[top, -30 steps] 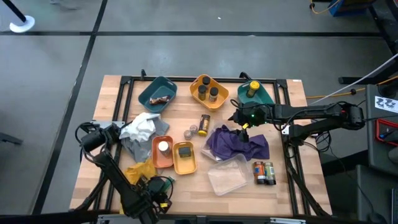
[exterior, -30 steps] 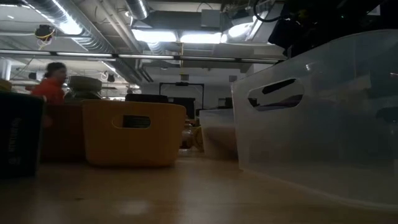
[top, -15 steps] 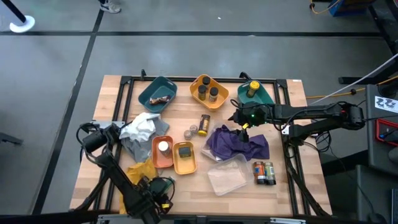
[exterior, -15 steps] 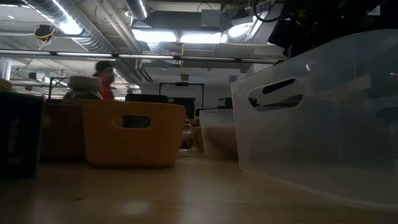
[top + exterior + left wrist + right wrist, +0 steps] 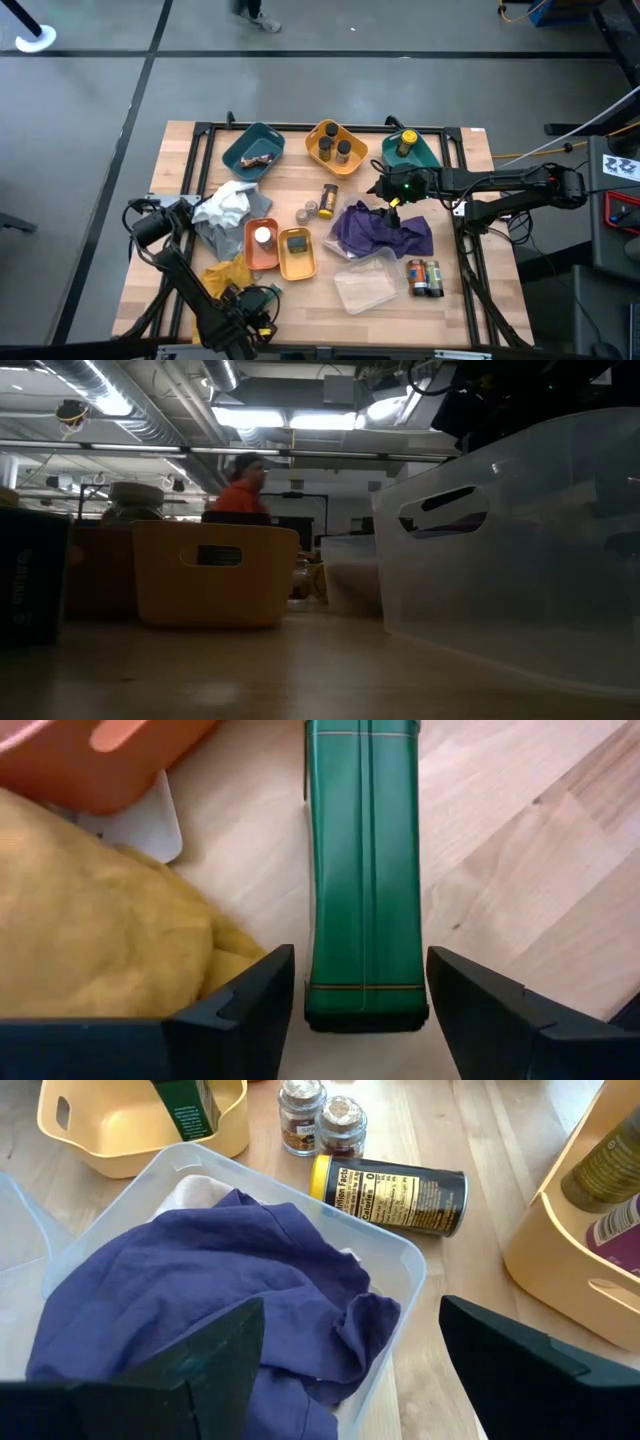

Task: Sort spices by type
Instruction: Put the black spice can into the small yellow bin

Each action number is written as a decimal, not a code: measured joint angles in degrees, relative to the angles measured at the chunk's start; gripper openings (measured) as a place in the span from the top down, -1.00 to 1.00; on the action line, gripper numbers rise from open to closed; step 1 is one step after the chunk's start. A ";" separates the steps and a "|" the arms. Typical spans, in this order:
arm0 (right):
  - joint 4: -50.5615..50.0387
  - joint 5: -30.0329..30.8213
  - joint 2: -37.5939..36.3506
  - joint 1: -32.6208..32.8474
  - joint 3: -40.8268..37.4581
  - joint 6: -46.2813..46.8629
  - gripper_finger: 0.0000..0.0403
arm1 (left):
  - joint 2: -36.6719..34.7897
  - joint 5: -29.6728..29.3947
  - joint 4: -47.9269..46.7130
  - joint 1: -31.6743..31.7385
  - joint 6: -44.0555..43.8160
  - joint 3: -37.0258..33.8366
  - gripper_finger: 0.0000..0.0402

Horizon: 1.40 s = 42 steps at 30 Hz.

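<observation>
Basically a pause before two possible picks.

Left gripper [image 5: 355, 1020]: low at the near-left corner of the table [image 5: 470, 150], fingers spread, gripping nothing.
Green tin [image 5: 365, 870]: lies flat between those fingers, untouched, long axis pointing straight away from the wrist; yellow cloth [image 5: 90, 920] just beside it, orange tray [image 5: 110, 760] beyond.
Right gripper [image 5: 350, 1370]: hovers above the purple cloth [image 5: 210, 1300] in a clear bin, fingers wide apart, empty.
Black jar [image 5: 390, 1195]: on its side just past the bin, yellow lid toward the two small upright jars [image 5: 320, 1120], long axis across the right gripper's line of sight.
Nearer arm: right arm for the black jar; left arm for the green tin.
Already sorted: jars stand in the far orange tray [image 5: 335, 147] and teal tray [image 5: 410, 150].
Next move (my guess): left fingers only need to close on the tin; right must reach forward over the bin.
</observation>
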 joint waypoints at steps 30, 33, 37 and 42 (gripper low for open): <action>0.04 0.00 0.00 -0.02 0.00 -0.04 -0.49 | 1.49 12.30 -10.06 2.27 8.48 12.12 0.43; 0.08 0.00 0.00 0.00 0.00 -0.06 -0.49 | 1.47 14.24 -16.13 3.95 13.53 18.00 0.43; 0.13 0.00 0.00 -0.01 0.00 -0.44 -0.49 | 1.42 17.10 -25.80 7.31 21.36 26.43 0.43; 0.09 0.02 0.00 -0.02 0.00 -0.46 -0.49 | 1.33 23.98 -35.69 14.36 31.47 34.58 0.43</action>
